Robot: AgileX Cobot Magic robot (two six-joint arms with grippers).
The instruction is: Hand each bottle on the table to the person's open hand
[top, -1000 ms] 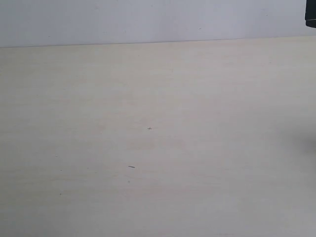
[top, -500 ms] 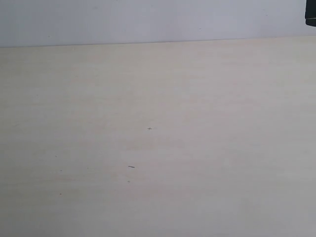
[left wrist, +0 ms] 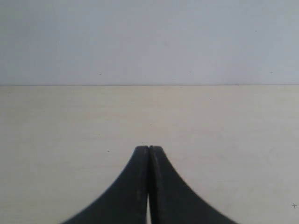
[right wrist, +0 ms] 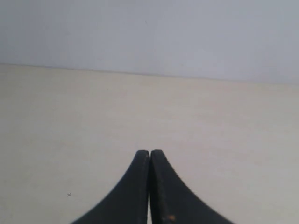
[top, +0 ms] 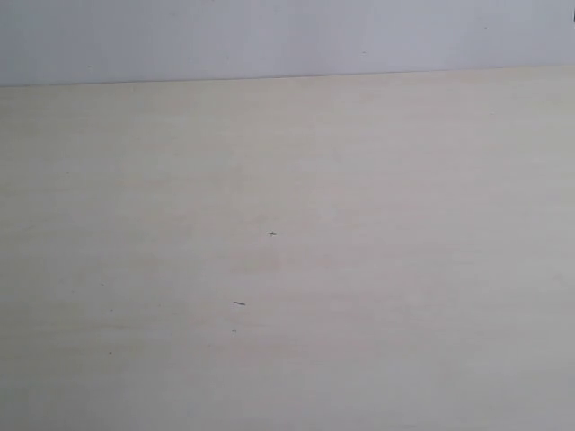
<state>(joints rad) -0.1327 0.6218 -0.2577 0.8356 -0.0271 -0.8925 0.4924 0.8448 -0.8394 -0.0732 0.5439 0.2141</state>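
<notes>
The wide, pale beige wood-grain tabletop (top: 377, 224) fills the exterior frame below a pale grey wall (top: 269, 36) along the top. The black left end effector (left wrist: 148, 149) and black right end effector (right wrist: 149, 153) are each over the tabletop, jaws pressed together, gripping nothing.

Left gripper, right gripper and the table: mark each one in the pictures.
left gripper (left wrist: 148, 148): left wrist view, where its shut fingertips meet.
right gripper (right wrist: 149, 152): right wrist view, where its shut fingertips meet.
table (top: 296, 171): exterior view, bare middle of the tabletop.
</notes>
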